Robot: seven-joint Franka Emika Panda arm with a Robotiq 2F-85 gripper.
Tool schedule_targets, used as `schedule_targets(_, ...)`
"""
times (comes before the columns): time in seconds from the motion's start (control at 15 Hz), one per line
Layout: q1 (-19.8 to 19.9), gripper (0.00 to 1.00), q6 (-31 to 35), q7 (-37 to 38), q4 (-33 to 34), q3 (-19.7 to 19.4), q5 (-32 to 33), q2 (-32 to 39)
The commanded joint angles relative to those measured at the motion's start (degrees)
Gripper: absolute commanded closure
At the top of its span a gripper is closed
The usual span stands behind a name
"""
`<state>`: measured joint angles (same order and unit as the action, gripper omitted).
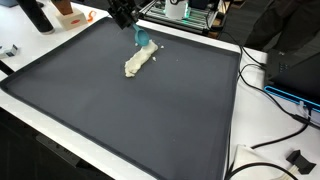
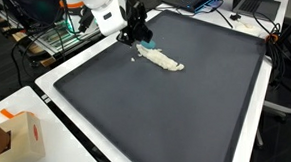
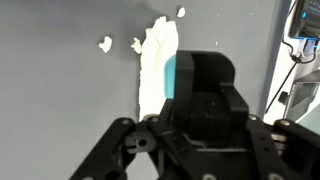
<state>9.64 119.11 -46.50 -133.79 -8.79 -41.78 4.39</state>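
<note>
A long, lumpy white dough-like strip (image 1: 140, 63) (image 2: 165, 61) lies on the dark grey mat (image 1: 150, 115) (image 2: 184, 118) near its far edge. My gripper (image 1: 136, 30) (image 2: 138, 39) hovers at one end of the strip, shut on a small teal object (image 1: 142, 39) whose lower end comes down to the strip. In the wrist view the teal edge of that object (image 3: 205, 85) shows beside the black fingers, and the gripper (image 3: 200, 105) sits over the white strip (image 3: 157, 50). Three small white scraps (image 3: 105, 43) lie beside it.
A white table border (image 1: 235, 120) frames the mat. Cables (image 1: 275, 95) and a black plug (image 1: 297, 160) lie beside it. An orange-and-white box (image 1: 68, 12) (image 2: 18, 134) and a black item (image 1: 38, 15) stand off one corner. Equipment racks (image 1: 185, 12) crowd the back edge.
</note>
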Motion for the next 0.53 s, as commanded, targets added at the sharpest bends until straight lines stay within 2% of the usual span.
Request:
schedule_targets(0.0, -1.7, 0.75, 2.8, 10.3, -1.7, 1.2, 7.2, -4.8)
schedule_targets(0.47, -4.1, 0.75, 1.3, 27.6, -0.3, 3.5, 21.0, -9.4)
